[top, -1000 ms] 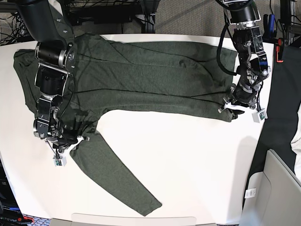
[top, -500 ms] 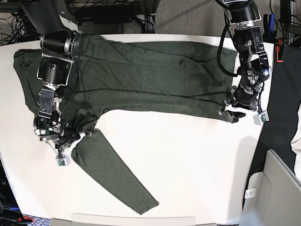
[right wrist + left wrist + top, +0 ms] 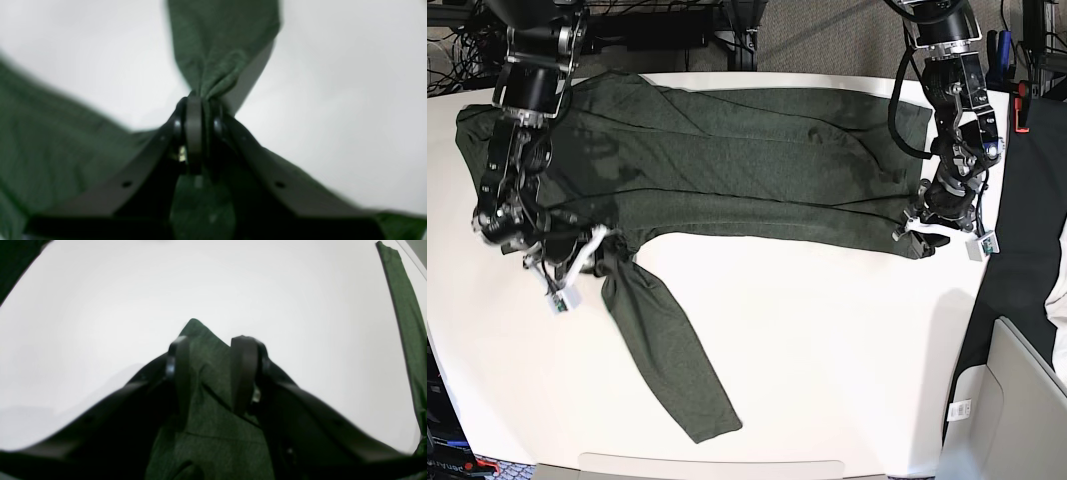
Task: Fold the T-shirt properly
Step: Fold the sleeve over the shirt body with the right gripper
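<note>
Left wrist view: the left fingers (image 3: 245, 373) stand partly apart astride a corner of the T-shirt (image 3: 213, 420), which lies on the white bench (image 3: 100, 306).

Right wrist view: the right fingers (image 3: 193, 133) are clamped on bunched olive fabric.

Base view: the T-shirt (image 3: 757, 170) lies spread across the bench (image 3: 827, 350), one long sleeve (image 3: 667, 350) angled toward the near edge.

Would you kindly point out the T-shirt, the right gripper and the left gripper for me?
T-shirt (image 3: 757, 170): base view, middle of the spread body.
right gripper (image 3: 199, 110): right wrist view, jaws' tips, pinching a bunched fold.
left gripper (image 3: 213, 350): left wrist view, between the jaws' tips, over the hem corner.
</note>
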Controlling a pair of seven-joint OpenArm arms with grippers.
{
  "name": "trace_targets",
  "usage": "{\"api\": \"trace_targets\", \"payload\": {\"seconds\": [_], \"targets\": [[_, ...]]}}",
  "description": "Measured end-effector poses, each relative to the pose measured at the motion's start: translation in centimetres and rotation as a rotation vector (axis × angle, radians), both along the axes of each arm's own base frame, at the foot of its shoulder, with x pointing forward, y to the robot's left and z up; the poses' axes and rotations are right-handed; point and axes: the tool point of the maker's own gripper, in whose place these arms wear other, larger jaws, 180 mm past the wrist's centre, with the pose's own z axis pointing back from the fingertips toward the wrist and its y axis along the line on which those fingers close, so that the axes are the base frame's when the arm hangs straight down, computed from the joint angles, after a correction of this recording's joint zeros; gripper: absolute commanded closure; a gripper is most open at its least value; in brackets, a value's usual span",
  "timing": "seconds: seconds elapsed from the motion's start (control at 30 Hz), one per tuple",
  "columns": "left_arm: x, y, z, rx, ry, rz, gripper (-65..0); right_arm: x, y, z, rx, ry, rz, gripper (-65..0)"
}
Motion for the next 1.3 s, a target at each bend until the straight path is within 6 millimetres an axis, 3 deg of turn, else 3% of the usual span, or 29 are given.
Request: {"api": "trace_targets", "payload": {"seconds": [0.13,0.23,0.43,0.57,0.7,0.9,1.07,1.3], "targets": [[0.0,0.0,0.0,-0.001,0.001,0.003,-20.7,-2.5,1.7,-0.1,0.036,0.011,0.061,-0.7],[0.0,-0.1,-0.1,-0.006,0.001,0.005,-20.7,-3.2,3.1,0.6,0.067,-0.001,0.100,-0.7],[0.0,-0.3,-0.2,-0.008,0.002,0.004,-20.7,-5.9,6.3,-0.3,0.044,0.027,0.211,-0.7],[-0.1,-0.3,-0.2,-0.010,0.003,0.007,-20.7,-7.0,7.8,0.2,0.021,0.017,0.279,-0.7],[-0.1,-0.3,-0.2,-0.010,0.007,0.007,-20.7,-7.9,7.0,0.1,-0.040,0.031,0.313,-0.7],[-0.1,-0.3,-0.3,-0.011,0.008,0.006,-20.7,-8.1,3.1,0.8,-0.166,0.023,0.313,-0.7],[-0.1,-0.3,-0.3,-0.011,0.008,0.006,-20.7,-9.8,1.9,1.4,-0.125,0.033,0.315,-0.7],[-0.3,-0.4,-0.5,-0.014,0.020,0.003,-20.7,-11.2,2.8,3.0,-0.068,0.009,0.373,-0.7]]}}
